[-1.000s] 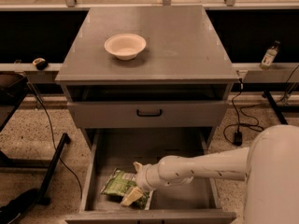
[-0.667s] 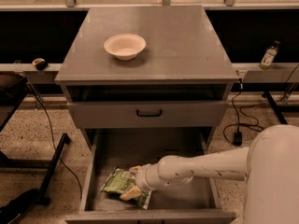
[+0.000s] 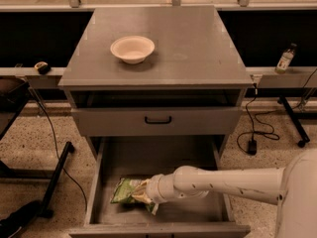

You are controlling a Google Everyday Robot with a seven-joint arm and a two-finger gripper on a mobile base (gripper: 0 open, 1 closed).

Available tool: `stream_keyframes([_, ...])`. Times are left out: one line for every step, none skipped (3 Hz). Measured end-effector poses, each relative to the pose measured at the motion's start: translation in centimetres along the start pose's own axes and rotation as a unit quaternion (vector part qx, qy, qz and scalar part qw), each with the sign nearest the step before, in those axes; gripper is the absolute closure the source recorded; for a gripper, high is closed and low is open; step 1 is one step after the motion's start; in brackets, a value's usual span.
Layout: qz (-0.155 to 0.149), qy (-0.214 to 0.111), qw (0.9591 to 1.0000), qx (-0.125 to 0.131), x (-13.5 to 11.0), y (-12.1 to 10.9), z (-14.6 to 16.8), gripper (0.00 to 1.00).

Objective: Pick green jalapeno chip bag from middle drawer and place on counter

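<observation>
Green jalapeno chip bag [image 3: 125, 190]: it lies flat on the floor of the middle drawer [image 3: 163, 157], in the front left part, near the left wall and just short of the front wall.
Bag's place in the task: it is down in the drawer, well below the counter [image 3: 188, 43] and not on it.
My gripper [image 3: 146, 198]: it is down inside the drawer at the bag's right end and overlaps that end from this view. I cannot tell whether it has hold of the bag or only sits against it.
My arm [image 3: 228, 182]: white, it comes in from the lower right and runs almost level leftward across the drawer's right wall. It ends in a thicker rounded wrist just right of the gripper.
Bag's look: crinkled foil, green, with a paler patch toward the end nearest my gripper. The print is too small to read.
Middle drawer: pulled out toward the camera, its plain gray floor bare behind the bag and my arm. It holds the bag and my gripper.
Drawer front [image 3: 208, 120]: gray, with a black handle [image 3: 158, 119], above the open drawer. A dark gap runs between it and the counter's edge.
Counter: flat gray top of the cabinet.
White paper bowl [image 3: 132, 48]: upright on the counter, left of the middle, its inside plain white.
Beyond the cabinet: a small bottle [image 3: 285, 59] stands on the ledge at right, and a black cable [image 3: 252, 133] trails over the speckled floor.
</observation>
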State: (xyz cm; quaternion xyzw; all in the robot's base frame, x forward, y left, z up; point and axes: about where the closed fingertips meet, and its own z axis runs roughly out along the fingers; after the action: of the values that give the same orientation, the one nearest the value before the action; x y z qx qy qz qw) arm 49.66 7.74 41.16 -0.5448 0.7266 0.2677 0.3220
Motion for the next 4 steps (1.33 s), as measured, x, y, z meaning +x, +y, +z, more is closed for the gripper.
stream_keyframes([-0.004,-0.023,0.9997,-0.004,-1.6,-0.2,-1.2,0.97])
stream_keyframes([-0.04,-0.066,0.997,-0.011,-6.4,-0.7,-5.1,1.0])
stream_keyframes([-0.105,-0.11,0.9881,-0.022,-13.6,-0.9,-11.5,1.0])
stream_keyframes([-0.163,-0.155,0.9742,-0.02,-19.4,-2.5,-18.1,1.0])
